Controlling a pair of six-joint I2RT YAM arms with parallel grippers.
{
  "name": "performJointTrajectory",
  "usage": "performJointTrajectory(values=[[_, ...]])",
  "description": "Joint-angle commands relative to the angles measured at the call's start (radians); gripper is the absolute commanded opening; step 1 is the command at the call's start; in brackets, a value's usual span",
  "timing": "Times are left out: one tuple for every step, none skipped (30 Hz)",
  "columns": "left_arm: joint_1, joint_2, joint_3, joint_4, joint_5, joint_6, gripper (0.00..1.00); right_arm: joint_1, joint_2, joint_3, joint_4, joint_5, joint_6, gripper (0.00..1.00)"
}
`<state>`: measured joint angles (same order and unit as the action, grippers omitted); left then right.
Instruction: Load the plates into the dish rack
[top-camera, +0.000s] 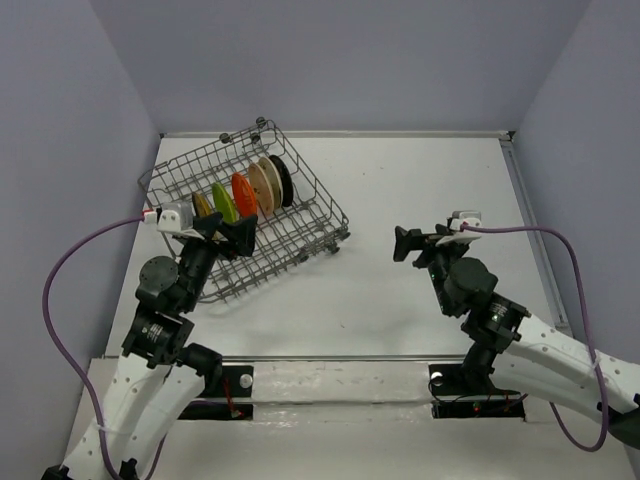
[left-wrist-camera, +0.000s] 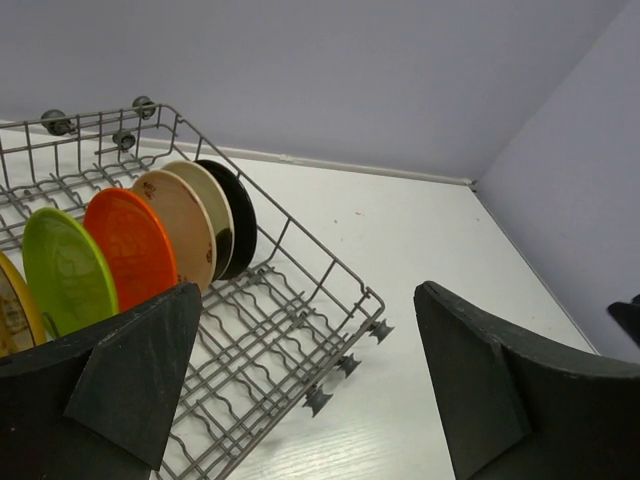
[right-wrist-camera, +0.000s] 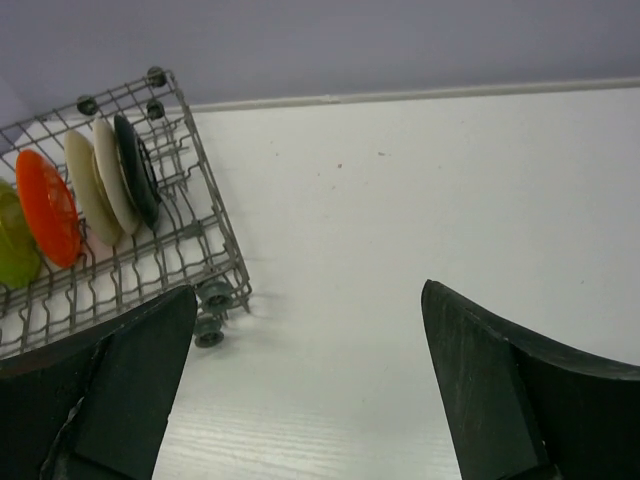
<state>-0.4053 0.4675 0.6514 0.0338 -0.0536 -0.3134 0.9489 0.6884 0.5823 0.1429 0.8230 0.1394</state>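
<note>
The dish rack (top-camera: 320, 197) stands at the far left of the table. Six plates stand upright in a row in it: dark gold (top-camera: 203, 206), lime green (top-camera: 225, 203), orange (top-camera: 244, 193), two cream (top-camera: 263, 186) and black (top-camera: 284, 179). My left gripper (top-camera: 231, 233) is open and empty, hovering over the rack's near part just in front of the plates. The left wrist view shows green (left-wrist-camera: 68, 270), orange (left-wrist-camera: 130, 243), cream (left-wrist-camera: 182, 225) and black (left-wrist-camera: 240, 215) plates. My right gripper (top-camera: 414, 244) is open and empty over bare table, well right of the rack (right-wrist-camera: 212, 222).
Grey walls close the table on the left, back and right. The rack's small dark wheels (left-wrist-camera: 345, 365) face the table's middle. A purple cable loops from each wrist. White tabletop (top-camera: 420, 190) lies between the rack and the right wall.
</note>
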Motion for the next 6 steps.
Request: performJointTrajectory(values=[[0.005,-0.01,0.031,0.083,0.049,-0.015,0.99,-0.001,0.002,0.002,0.031,-0.018,0.074,0.99],[0.005,-0.009,0.037,0.083,0.049,-0.015,0.99,-0.001,0.005,0.02,0.026,-0.022,0.049,0.99],[0.005,-0.007,0.043,0.083,0.081,-0.012,0.99,-0.001,0.005,0.04,0.021,-0.025,0.033,0.99],[0.005,-0.003,0.056,0.086,0.083,-0.012,0.99,-0.001,-0.004,0.092,0.014,-0.033,-0.007,0.99],[0.005,0.002,0.059,0.087,0.081,-0.013,0.99,-0.001,-0.013,0.121,0.011,-0.039,-0.029,0.99],[0.005,0.002,0.063,0.095,0.081,-0.012,0.99,-0.001,-0.036,0.173,0.004,-0.047,-0.047,0.99]])
